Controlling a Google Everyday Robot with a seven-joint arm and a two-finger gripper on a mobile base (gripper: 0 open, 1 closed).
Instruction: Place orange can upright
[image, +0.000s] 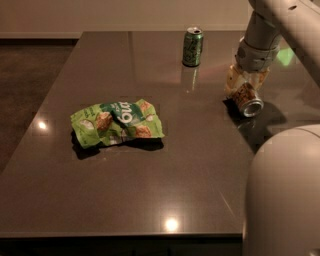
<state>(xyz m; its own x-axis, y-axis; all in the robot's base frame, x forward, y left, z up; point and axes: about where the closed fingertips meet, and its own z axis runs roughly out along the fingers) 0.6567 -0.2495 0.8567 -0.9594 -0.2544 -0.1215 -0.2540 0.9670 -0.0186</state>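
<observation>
The orange can (246, 97) lies on its side at the right of the dark table (150, 175), with its silver end towards the camera. My gripper (244, 82) comes down from the arm at the upper right and sits right over the can's far end, touching or nearly touching it. The gripper hides the can's upper part.
A green can (192, 46) stands upright at the back of the table, left of the gripper. A crumpled green snack bag (116, 122) lies at the middle left. The robot's pale body (285, 190) fills the lower right corner and covers the table's right front edge.
</observation>
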